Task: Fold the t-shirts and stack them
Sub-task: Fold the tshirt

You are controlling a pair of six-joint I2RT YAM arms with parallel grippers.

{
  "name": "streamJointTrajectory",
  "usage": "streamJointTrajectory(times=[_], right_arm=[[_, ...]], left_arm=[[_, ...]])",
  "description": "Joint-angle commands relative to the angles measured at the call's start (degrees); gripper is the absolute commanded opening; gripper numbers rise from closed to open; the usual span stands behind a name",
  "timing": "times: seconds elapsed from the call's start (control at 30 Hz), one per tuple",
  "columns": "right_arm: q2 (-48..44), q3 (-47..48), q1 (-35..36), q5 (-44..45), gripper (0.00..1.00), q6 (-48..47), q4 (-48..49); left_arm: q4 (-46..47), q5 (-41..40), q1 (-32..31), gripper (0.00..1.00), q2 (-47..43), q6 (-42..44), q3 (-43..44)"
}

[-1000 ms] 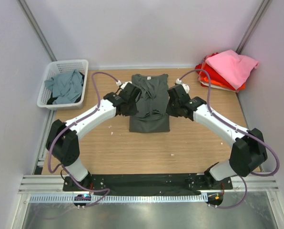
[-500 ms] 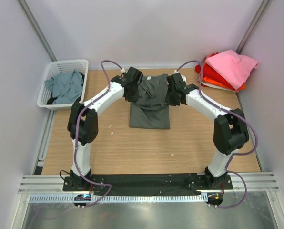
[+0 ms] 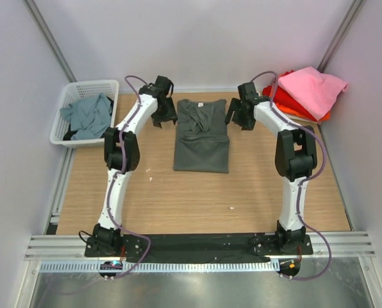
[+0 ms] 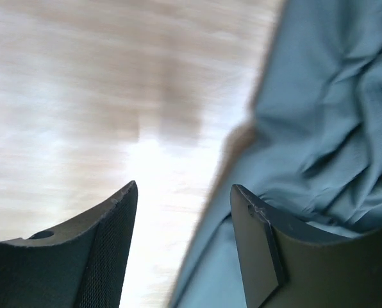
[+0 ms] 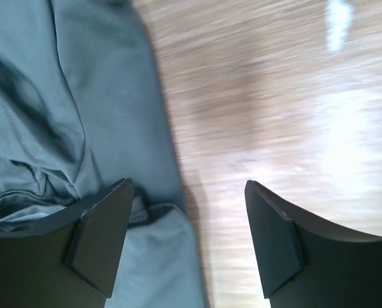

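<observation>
Charcoal t-shirt [image 3: 202, 136] lay folded on wooden counter [image 3: 178, 199], left tool [image 3: 164, 120] gaped empty at its 10 o'clock, right tool [image 3: 239, 122] likewise at 2 o'clock, both seemingly just clear of cloth

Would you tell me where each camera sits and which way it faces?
Top external: above and behind the bases, looking down at the table, left arm, right arm and dark grey t-shirt.
Left wrist: on the left arm, looking down past the open left gripper at the shirt's edge.
Right wrist: likewise, past the open right gripper.
Shared: all three show that shirt.
</observation>
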Motion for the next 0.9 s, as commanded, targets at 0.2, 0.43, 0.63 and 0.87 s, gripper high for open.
streamJointTrajectory(times=[0.2, 0.43, 0.63, 0.87], right_arm=[[-21.95, -22.78, -0.22, -10.60, 0.77, 1.16, 7.35], [-32.77, -44.79, 0.48, -24.66, 0.76, 7.50, 18.69], [-32.70, -53.24, 0.92, -26.78, 0.72, 8.20, 22.91], [-30.33, -54.66, 1.10, -27.22, 0.63, 8.65, 25.73]], left_arm=[[14.78, 7.17, -0.24, 0.60, -30.86, -2.70, -37.07], [28.32, 13.59, -3.49, 0.57, -42.48, -7.53, -63.96], [36.59, 15.00, -5.69, 0.57, -44.52, -10.17, -73.57], [39.14, 13.86, -6.49, 0.57, -42.15, -10.35, -74.99]])
